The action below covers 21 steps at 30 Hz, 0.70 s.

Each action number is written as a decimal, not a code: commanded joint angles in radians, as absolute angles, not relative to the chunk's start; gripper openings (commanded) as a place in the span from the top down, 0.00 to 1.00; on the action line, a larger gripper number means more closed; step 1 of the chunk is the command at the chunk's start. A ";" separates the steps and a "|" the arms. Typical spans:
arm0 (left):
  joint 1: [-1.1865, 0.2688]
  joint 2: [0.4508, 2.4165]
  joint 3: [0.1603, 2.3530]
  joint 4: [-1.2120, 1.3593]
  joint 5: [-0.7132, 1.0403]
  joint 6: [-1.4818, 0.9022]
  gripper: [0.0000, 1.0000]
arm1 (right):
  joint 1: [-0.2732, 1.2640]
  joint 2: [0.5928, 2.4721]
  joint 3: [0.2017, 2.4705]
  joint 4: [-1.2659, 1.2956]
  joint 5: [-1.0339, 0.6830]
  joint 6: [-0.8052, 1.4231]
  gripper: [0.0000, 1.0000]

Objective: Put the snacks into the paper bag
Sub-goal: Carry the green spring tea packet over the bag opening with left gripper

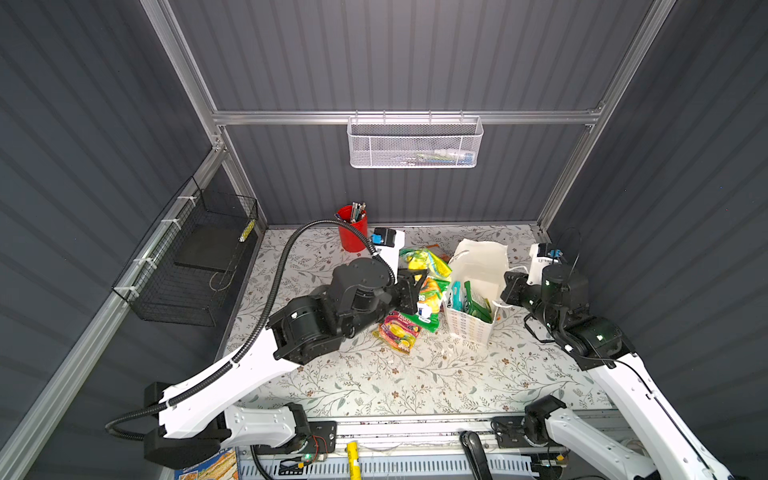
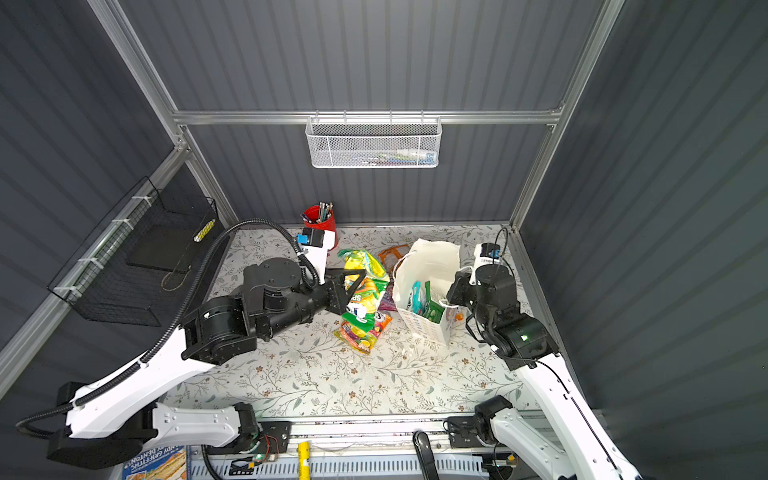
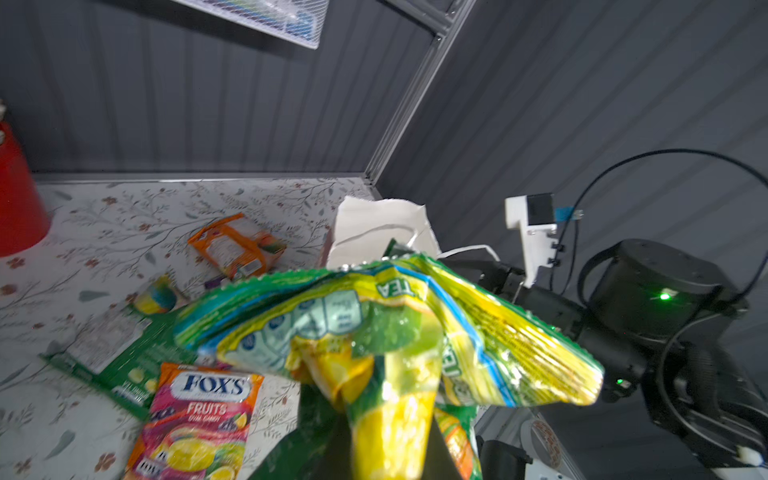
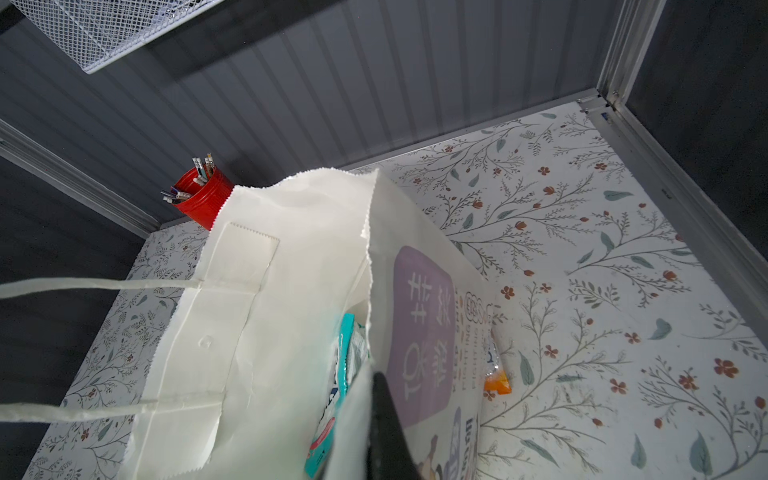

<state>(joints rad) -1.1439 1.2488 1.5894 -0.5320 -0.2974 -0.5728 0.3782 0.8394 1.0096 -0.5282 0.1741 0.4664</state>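
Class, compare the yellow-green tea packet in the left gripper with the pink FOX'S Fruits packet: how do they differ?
The yellow-green tea packet is pinched in the left gripper, raised off the table; the pink FOX'S Fruits packet lies loose on it. The tea packet is crumpled and bowed; the Fruits packet lies flat. Both are glossy candy packets outside the paper bag.

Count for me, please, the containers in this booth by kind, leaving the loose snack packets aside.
paper bag: 1
red cup: 1
baskets: 2, the white mesh basket on the back wall and the black wire basket on the left wall
Total: 4
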 commanded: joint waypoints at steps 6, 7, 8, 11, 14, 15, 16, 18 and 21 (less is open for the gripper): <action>-1.139 1.499 1.777 -0.390 -0.125 -0.463 0.87 | 0.380 0.840 1.002 -0.529 0.163 0.454 1.00; -1.139 1.525 1.792 -0.382 -0.111 -0.457 0.87 | 0.380 0.841 1.002 -0.529 0.165 0.454 1.00; -1.140 1.555 1.820 -0.387 -0.111 -0.458 0.87 | 0.380 0.841 1.002 -0.531 0.167 0.453 1.00; -1.138 1.637 1.902 -0.423 -0.148 -0.444 0.87 | 0.380 0.839 1.003 -0.531 0.166 0.454 1.00; -1.137 1.702 1.958 -0.451 -0.213 -0.430 0.87 | 0.380 0.838 1.003 -0.533 0.167 0.452 1.00; -1.137 1.724 1.977 -0.462 -0.226 -0.425 0.87 | 0.380 0.836 1.003 -0.534 0.169 0.451 1.00; -1.135 1.741 1.990 -0.471 -0.239 -0.422 0.87 | 0.380 0.836 1.003 -0.535 0.168 0.450 1.00; -1.132 1.771 2.011 -0.480 -0.277 -0.415 0.87 | 0.380 0.833 1.005 -0.537 0.170 0.451 1.00; -1.122 1.802 2.025 -0.476 -0.297 -0.404 0.87 | 0.380 0.830 1.004 -0.538 0.170 0.451 1.00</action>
